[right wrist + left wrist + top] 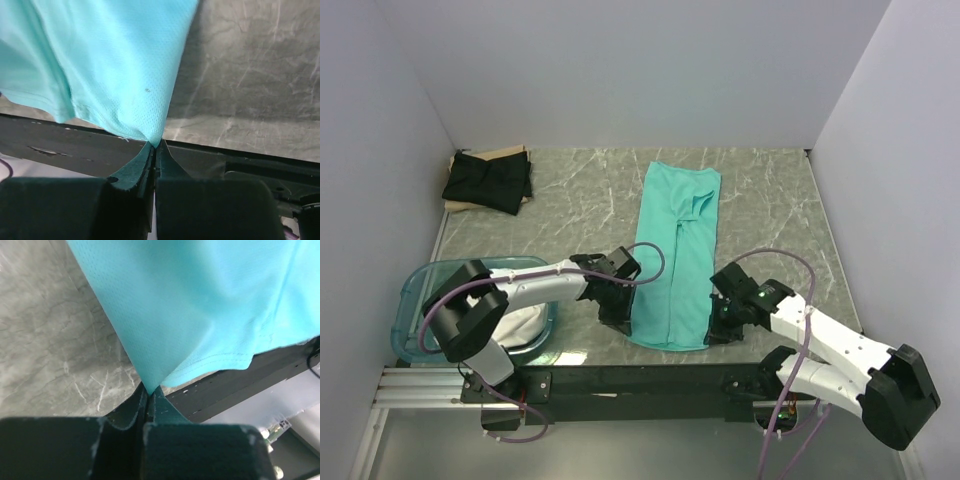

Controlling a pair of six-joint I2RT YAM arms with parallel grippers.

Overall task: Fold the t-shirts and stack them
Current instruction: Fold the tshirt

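The mint-teal t-shirt [676, 250] lies folded into a long narrow strip down the middle of the table. My left gripper [620, 322] is shut on its near left corner [165, 347], the jaws pressed together on the cloth. My right gripper [717, 328] is shut on its near right corner [125, 75]. Both corners are lifted a little near the table's front edge. A folded black t-shirt [488, 181] lies at the far left. A white t-shirt [520, 325] sits in the tub, partly hidden by my left arm.
The translucent blue tub [420, 285] stands at the near left. A tan cardboard sheet [498, 153] lies under the black shirt. The black rail [640, 380] runs along the front edge. White walls enclose the table on three sides.
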